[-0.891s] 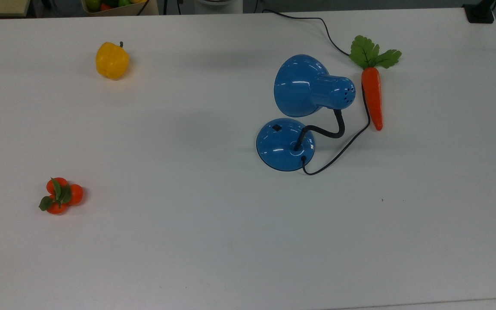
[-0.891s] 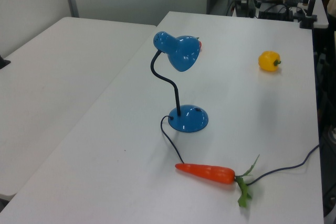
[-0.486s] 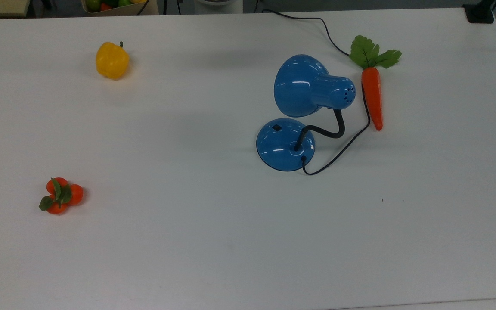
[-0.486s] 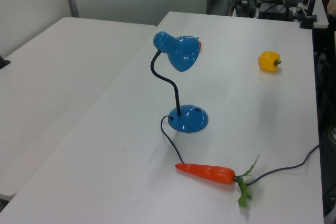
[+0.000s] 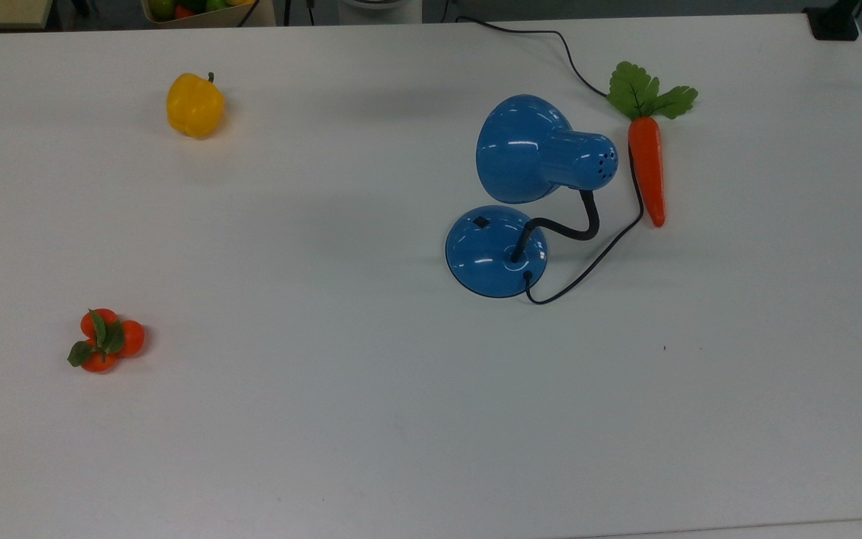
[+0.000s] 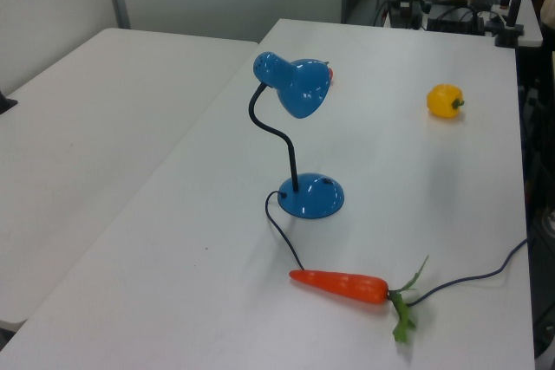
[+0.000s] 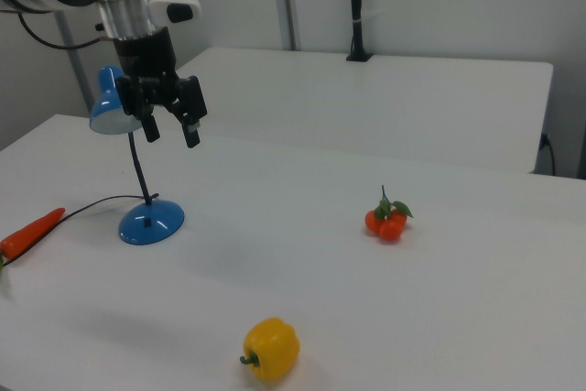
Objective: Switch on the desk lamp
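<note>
- Gripper (image 7: 170,123): seen in the right view, hanging in the air above the surface, just to the right view's right of the lamp's shade. Jaws spread well apart, holding nothing, touching nothing.
- Desk lamp (image 5: 509,196) (image 6: 299,140) (image 7: 137,167): standing upright on the white surface (image 5: 371,419); in the top view it is right of centre. Blue bell-shaped shade (image 5: 524,148) carried on a black bendy neck (image 5: 577,224) above a round domed base (image 5: 487,254).
- Switch (image 5: 481,221): small and black, on the base's dome, on the top view's left and far side of the neck's foot.
- Cord (image 5: 595,258): black, leaves the base's near edge, loops toward the top view's right, passes alongside the carrot and runs off the far edge.
- Carrot (image 5: 648,168): orange with green leaves, lying just beside the lamp on the top view's right.
- Yellow pepper (image 5: 194,105): far left in the top view, well apart from the lamp.
- Orange fruit cluster (image 5: 105,340): near left in the top view, with green leaves.
- Open room: broad bare surface lies near and to the top view's left of the base; the near edge is well apart from the lamp.
</note>
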Available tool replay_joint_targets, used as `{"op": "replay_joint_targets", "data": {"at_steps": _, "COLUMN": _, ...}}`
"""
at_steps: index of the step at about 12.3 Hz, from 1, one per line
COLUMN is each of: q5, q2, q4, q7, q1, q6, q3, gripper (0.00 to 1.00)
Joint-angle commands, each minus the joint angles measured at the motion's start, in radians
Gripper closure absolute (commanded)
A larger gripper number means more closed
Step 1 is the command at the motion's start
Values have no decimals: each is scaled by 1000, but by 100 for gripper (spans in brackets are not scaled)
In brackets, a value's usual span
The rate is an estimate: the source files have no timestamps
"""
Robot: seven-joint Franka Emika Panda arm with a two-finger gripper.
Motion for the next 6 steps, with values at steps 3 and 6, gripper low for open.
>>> {"op": "replay_joint_targets", "data": {"at_steps": 3, "q5": 2, "q2": 3, "q4": 1, "q7": -10, "q1": 3, "q6": -11, "q3": -6, "gripper": 100}}
{"op": "replay_joint_targets", "data": {"at_steps": 6, "q5": 7, "q2": 3, "q4": 1, "q7": -10, "q1": 0, "q6": 2, "q3": -6, "gripper": 100}}
